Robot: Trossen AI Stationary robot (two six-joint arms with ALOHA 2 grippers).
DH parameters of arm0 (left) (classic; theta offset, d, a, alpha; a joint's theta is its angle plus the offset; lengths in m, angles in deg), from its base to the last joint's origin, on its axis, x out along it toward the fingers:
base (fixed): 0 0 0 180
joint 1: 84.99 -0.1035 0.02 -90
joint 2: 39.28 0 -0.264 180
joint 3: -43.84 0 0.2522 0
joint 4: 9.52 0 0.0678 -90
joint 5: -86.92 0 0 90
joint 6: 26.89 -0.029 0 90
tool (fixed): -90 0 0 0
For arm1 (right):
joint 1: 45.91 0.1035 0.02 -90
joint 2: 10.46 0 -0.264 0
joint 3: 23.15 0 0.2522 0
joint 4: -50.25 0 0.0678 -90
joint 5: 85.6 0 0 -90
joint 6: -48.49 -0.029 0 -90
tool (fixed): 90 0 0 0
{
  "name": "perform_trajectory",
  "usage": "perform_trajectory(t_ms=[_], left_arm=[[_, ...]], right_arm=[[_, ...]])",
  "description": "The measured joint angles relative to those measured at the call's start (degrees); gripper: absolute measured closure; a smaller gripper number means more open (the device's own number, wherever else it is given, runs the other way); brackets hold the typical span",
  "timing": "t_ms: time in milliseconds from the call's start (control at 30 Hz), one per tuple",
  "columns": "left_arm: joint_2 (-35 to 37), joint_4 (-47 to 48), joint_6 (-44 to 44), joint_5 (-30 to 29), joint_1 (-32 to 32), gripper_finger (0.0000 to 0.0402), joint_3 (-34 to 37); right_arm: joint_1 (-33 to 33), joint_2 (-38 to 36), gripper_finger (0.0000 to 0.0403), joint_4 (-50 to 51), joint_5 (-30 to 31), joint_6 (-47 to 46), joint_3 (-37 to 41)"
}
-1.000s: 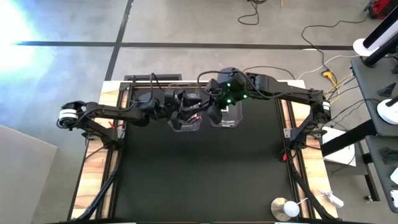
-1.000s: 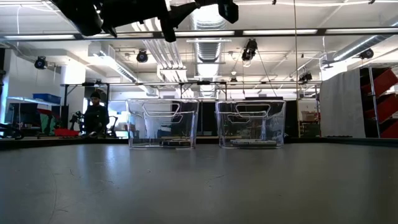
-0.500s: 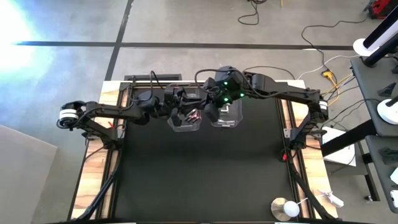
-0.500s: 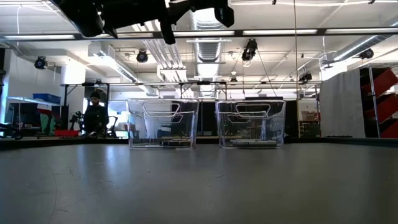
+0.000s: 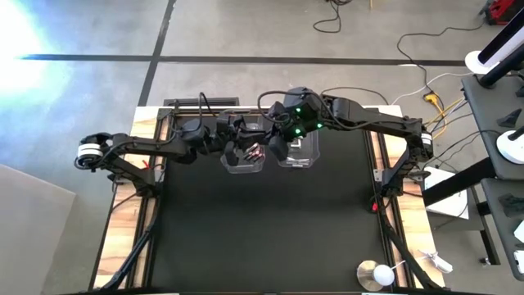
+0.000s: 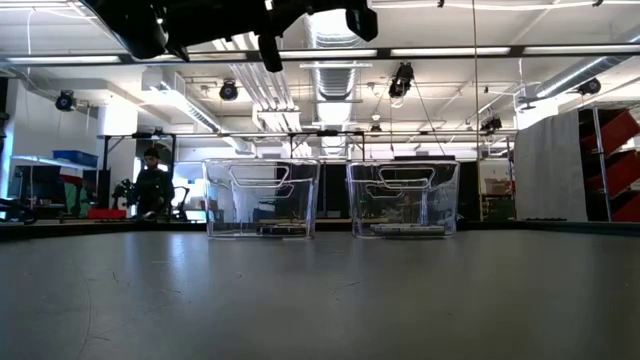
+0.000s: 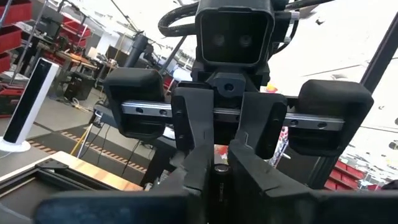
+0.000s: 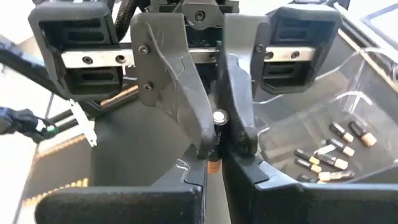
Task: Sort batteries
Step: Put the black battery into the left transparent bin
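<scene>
Person (image 6: 152,182) in the room far behind the counter, at the left edge of the low view.

Left arm comes in from the counter's left side. Left gripper (image 5: 246,152) is raised above the left tub (image 5: 243,167), pointing toward the right arm. In the right wrist view this gripper (image 8: 217,146) faces the camera. Its jaws are drawn together on a single battery (image 8: 219,117), whose silvery end cap shows between the fingers.

Left tub (image 6: 262,198): clear, standing on the dark counter (image 5: 262,229) at the far side. A few small dark pieces lie on its floor, too small in the low view to tell apart. From above, a reddish patch shows inside it.

The held battery is up in the air, between the two grippers, which meet nose to nose over the gap between the tubs.

Right gripper (image 5: 278,147) is just beside the left one, above the inner edge of the right tub (image 5: 304,157). In the left wrist view it (image 7: 219,171) faces the camera, jaws closed tight on the same battery (image 7: 219,168). Both grippers therefore clamp the one battery.

Right tub (image 6: 403,198): clear, on the counter, near the left tub but apart from it. Small pieces lie on its floor.

Loose batteries (image 8: 329,152): several dark ones with pale or coppery ends lie scattered on the floor of a clear tub in the right wrist view. I cannot tell which tub.

Right arm reaches in from the counter's right side, green lights on its wrist.

White round object (image 5: 377,274) at the counter's near right corner.
</scene>
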Motion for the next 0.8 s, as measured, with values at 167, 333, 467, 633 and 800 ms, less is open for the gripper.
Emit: perform_trajectory(t_ms=[167, 333, 467, 633, 800], left_arm=[[0.13, -0.01, 0.91, 0.01, -0.01, 0.0387, 0.0], [0.2, 1.06, 0.87, 0.62, -0.78, 0.0387, -0.7], [0.22, 6.55, 0.67, 5.57, -4.33, 0.0387, -4.02], [0.15, 27.34, -4.75, 7.99, -9.07, 0.0387, -10.58], [-0.87, 57.48, -13.94, 0.52, -12.01, 0.0385, -18.74]], right_arm=[[-0.09, 0.0, 0.0374, -1.25, 0.17, -2.26, 0.0], [-0.04, -0.15, 0.0336, -1.48, 3.15, -3.92, 0.0], [-0.46, -1.3, 0.029, -1.12, 4.36, -5.01, 0.0], [-0.65, -3.55, 0.023, 4.18, 8.19, -5.49, -0.11], [-0.76, -4.7, 0.0183, 18.11, 10.95, -4.43, -0.07]])
